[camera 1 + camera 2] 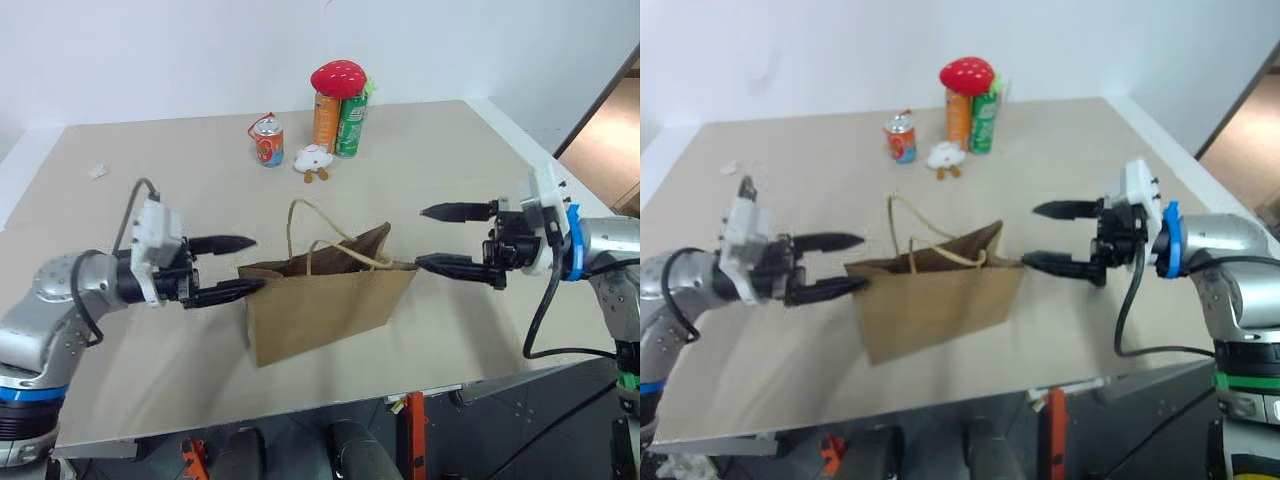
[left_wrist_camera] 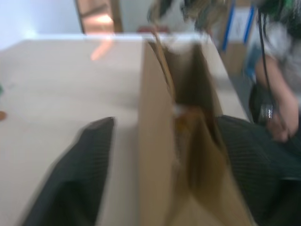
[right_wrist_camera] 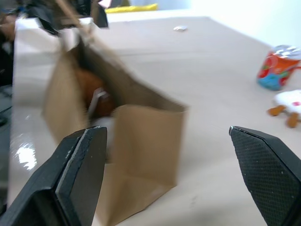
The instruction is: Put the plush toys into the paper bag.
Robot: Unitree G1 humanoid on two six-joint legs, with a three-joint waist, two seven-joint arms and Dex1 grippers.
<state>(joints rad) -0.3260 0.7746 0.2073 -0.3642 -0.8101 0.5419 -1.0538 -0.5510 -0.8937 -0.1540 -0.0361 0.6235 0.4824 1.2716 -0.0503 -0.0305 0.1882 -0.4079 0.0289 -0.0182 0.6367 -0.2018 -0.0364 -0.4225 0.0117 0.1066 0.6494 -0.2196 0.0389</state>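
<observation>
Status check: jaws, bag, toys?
Left gripper and right gripper open, flanking the paper bag. Bag upright; brown plush inside. Nothing blocking.

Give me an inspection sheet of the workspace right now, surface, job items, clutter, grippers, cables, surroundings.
Surface: beige table, small white scrap near its far left edge.
Job's things: paper bag upright, mouth open; something brown inside it.
Clutter: red mushroom plush on orange can and green can; small red can; white plush beside them.
Grippers: left gripper open at one end of the bag; right gripper open at the other.
Cables: black cable looping under the right arm; grey cable at the left wrist.
Surroundings: white wall behind.
</observation>
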